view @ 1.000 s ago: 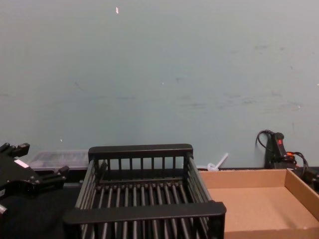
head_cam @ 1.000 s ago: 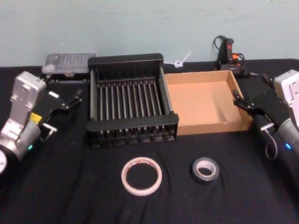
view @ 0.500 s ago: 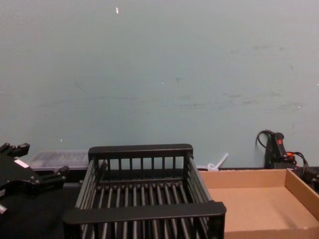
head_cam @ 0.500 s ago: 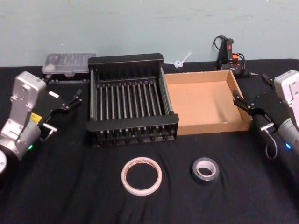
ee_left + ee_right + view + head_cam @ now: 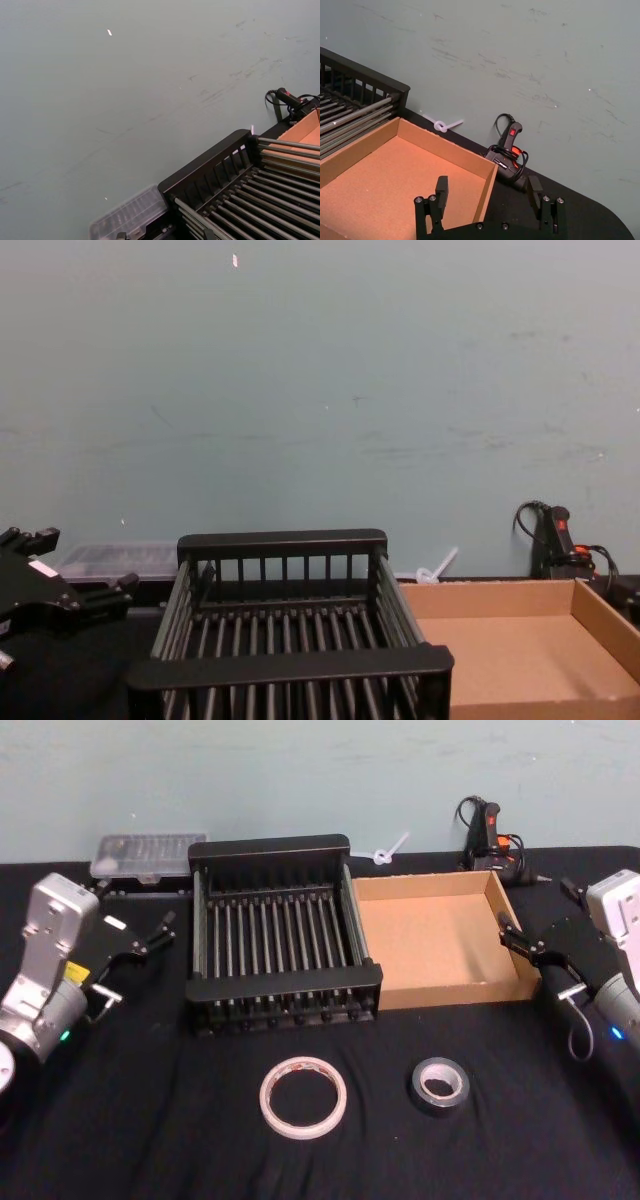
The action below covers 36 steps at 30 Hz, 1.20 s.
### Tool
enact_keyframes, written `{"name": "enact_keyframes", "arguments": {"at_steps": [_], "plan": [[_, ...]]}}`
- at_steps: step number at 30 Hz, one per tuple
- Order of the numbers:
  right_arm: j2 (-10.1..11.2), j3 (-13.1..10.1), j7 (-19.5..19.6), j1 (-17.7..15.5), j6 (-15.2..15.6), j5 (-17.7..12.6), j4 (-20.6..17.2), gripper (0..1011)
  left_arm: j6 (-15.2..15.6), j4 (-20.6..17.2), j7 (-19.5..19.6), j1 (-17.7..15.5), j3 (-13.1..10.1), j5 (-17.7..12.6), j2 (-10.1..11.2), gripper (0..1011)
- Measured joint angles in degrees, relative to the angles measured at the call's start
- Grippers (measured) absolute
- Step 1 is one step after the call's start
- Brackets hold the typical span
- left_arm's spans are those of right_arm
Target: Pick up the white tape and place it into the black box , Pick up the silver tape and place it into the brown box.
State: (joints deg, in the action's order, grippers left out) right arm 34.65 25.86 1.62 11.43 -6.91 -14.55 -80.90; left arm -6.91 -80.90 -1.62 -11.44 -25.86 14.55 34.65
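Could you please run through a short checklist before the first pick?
1. White tape lies flat on the table in front of the black box, nothing on it: ok.
2. Silver tape lies flat, apart from the white tape: ok.
3. Black box holds nothing: ok.
4. Brown box holds nothing: ok.
5. Left pincer open, beside the black box: ok.
6. Right pincer open, at the brown box's far corner: ok.

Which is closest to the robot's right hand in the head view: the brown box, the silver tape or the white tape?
From the right hand:
1. Brown box, right beside it.
2. Silver tape, nearer the robot, toward the middle.
3. White tape, farther left.
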Motion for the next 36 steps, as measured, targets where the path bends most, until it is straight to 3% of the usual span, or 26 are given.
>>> {"name": "enact_keyframes", "arguments": {"at_steps": [25,36], "plan": [[0.00,0.00,0.00,0.00,0.00,0.00,0.00,1002,0.00,0.00,0.00,0.00,0.00,0.00,0.00,1001],[-0.70,-2.11,-2.54,-1.45,0.70,-1.19,-1.31,1002,0.00,0.00,0.00,0.01,0.00,0.00,0.00,1001]]}}
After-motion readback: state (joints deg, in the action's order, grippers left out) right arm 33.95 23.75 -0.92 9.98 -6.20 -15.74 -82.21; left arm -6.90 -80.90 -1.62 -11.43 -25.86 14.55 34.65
